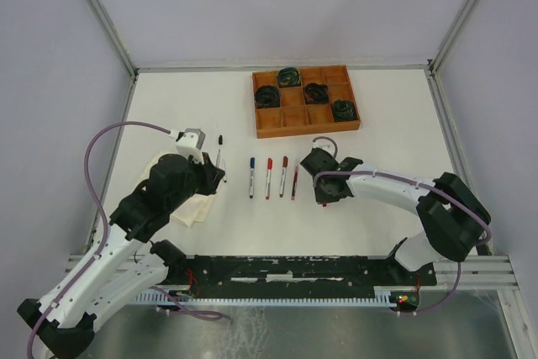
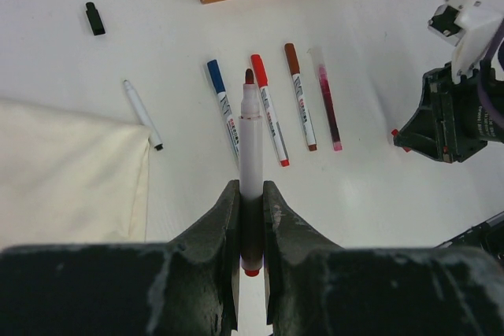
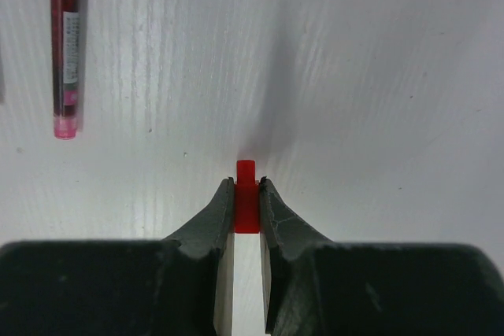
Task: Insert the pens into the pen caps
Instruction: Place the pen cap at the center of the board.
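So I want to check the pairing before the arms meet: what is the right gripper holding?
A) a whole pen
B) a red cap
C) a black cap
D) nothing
B: in the right wrist view, the right gripper is shut on a short red cap, its end poking out past the fingertips.

I am holding one pen (image 2: 251,139) lengthwise between my left jaws, above the bench (image 1: 395,132), with the cloth (image 1: 195,208) lying just to their left. A row of four pens (image 1: 269,178) is lying side by side mid-bench, between my left jaws and my right jaws, which are pinching a single cap (image 3: 246,198). A lone pen (image 2: 142,114) is lying just beside the cloth's far corner, and a loose cap (image 2: 95,18) is sitting apart behind it. Behind the row, the tray (image 1: 307,132) is sitting with four cable bundles (image 1: 316,92) resting in separate compartments.
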Motion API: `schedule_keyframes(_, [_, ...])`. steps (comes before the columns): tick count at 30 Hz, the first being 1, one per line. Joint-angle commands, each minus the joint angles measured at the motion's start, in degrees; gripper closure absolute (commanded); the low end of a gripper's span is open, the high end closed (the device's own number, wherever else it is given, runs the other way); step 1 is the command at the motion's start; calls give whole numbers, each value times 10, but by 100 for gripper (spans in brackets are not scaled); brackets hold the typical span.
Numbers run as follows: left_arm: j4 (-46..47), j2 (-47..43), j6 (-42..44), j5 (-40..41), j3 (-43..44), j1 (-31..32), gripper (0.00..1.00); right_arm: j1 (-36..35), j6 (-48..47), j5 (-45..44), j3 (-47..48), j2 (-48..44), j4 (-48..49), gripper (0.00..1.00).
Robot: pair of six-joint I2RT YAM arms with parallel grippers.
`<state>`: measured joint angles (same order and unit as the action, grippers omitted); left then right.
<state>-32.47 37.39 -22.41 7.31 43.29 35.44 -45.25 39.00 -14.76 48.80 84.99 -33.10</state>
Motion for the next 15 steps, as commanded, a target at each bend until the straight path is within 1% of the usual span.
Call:
schedule_keyframes(1, [28,-6,-3,-2,1,0,97,-2,0,26,32,29,-11,82])
schedule_keyframes(7, [29,-13,-3,2,0,0,97,-4,1,28,35,54,-16,79])
schedule_keyframes(15, [28,-15,-3,6,0,0,97,-4,1,35,26,64,-20,65])
